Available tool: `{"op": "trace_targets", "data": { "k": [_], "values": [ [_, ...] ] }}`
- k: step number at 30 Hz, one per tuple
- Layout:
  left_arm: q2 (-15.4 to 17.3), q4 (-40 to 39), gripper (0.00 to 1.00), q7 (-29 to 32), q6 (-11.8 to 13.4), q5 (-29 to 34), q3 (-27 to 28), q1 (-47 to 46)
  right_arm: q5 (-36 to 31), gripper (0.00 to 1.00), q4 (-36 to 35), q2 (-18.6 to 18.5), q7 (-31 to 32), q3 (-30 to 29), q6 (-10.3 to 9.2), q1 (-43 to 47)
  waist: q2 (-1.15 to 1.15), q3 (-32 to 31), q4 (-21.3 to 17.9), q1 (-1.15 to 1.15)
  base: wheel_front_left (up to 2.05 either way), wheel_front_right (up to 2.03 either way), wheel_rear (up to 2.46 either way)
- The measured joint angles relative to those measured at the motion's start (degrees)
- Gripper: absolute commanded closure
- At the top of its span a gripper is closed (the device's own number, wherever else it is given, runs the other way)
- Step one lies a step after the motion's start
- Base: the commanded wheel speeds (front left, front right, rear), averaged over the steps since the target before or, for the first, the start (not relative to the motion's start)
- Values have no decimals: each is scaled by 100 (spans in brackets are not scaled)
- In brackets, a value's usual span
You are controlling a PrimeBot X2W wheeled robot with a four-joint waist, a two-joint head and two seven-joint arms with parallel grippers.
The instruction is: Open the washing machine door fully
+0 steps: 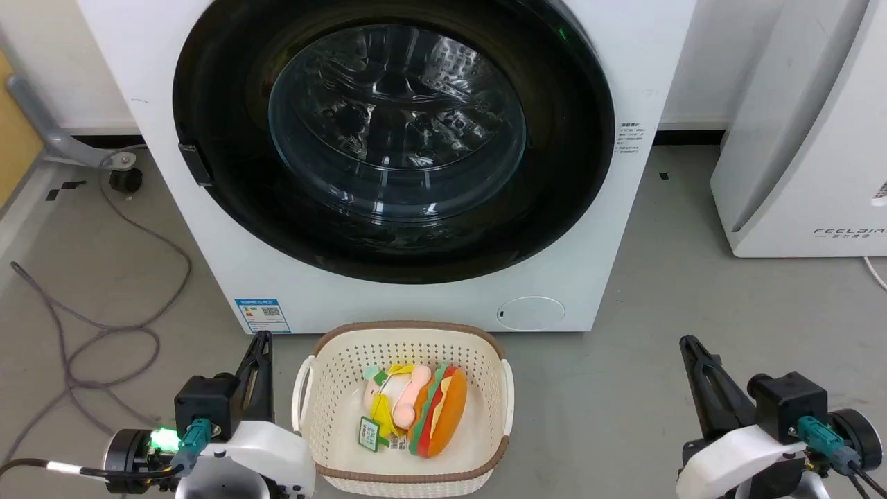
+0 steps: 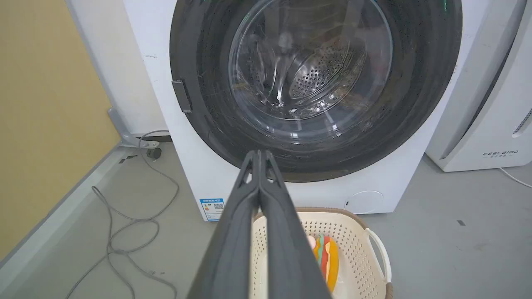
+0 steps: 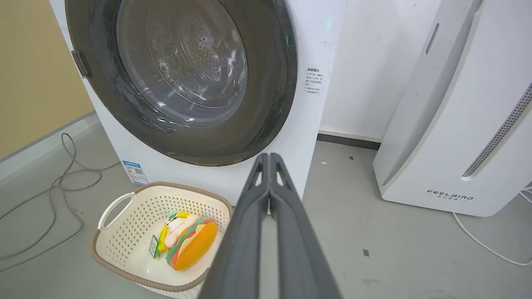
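The washing machine door (image 1: pixel 393 138) is a large round glossy black ring with a clear bulging glass bowl, lying flat and closed against the white machine (image 1: pixel 624 62). A small dark handle tab (image 1: pixel 195 163) sits on the door's left rim. The door (image 2: pixel 316 79) also fills the upper left wrist view, and the door (image 3: pixel 183 74) shows at the upper left of the right wrist view. My left gripper (image 1: pixel 262 339) is low at the bottom left, shut and holding nothing, well short of the door. My right gripper (image 1: pixel 689 344) is at the bottom right, also shut and holding nothing.
A cream perforated basket (image 1: pixel 312 388) with plush toys, among them a hot dog, stands on the grey floor directly before the machine between my arms. A white appliance (image 1: pixel 804 138) stands at the right. Grey cables (image 1: pixel 104 333) loop over the floor at the left.
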Motion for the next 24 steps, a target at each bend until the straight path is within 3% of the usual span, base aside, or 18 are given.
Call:
{"op": "trace_targets", "data": {
  "k": [1,2,15,16,17,24],
  "values": [
    [0,0,100,0,-1,0,0,0,0,100,-1,0,0,0,0,0,0,0,0,0,0,0,0],
    [-1,0,0,0,-1,0,2,1,0,0,-1,0,0,0,0,0,0,0,0,0,0,0,0],
    [-2,76,0,-107,-1,-63,-89,-4,104,0,77,0,-111,-8,-9,0,0,5,-13,0,0,0,0],
    [-2,85,0,-113,-2,-67,-97,-4,127,54,84,0,-112,-9,-9,0,0,6,-14,0,0,0,0],
    [-2,92,0,-119,-2,-88,-100,-4,137,100,91,0,-116,-10,-9,0,0,7,-15,0,0,0,0],
    [-3,144,0,-233,-44,-163,-153,-11,279,100,163,0,-234,-12,-9,0,0,29,-19,0,0,0,0]
  ]
}}
